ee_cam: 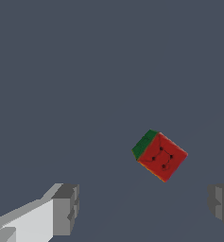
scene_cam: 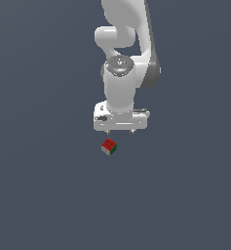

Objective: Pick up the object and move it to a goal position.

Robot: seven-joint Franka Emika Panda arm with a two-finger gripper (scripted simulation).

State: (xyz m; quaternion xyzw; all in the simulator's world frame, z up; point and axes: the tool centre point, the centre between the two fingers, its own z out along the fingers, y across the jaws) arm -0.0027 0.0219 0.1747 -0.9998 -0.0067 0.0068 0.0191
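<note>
The object is a tiny cube [scene_cam: 109,146] with a red dotted face on top, a green face and a whitish face. It lies on the flat grey surface, just below the gripper in the exterior view. My gripper [scene_cam: 120,132] hangs above it, pointing down, with the jaws wide apart and nothing between them. In the wrist view the cube [ee_cam: 159,155] lies ahead of the gap between the two grey fingertips [ee_cam: 66,209], nearer the other fingertip [ee_cam: 221,204], and apart from both.
The white arm [scene_cam: 129,53] rises behind the gripper toward the top of the exterior view. A plain dark grey surface [scene_cam: 44,185] fills the rest of both views.
</note>
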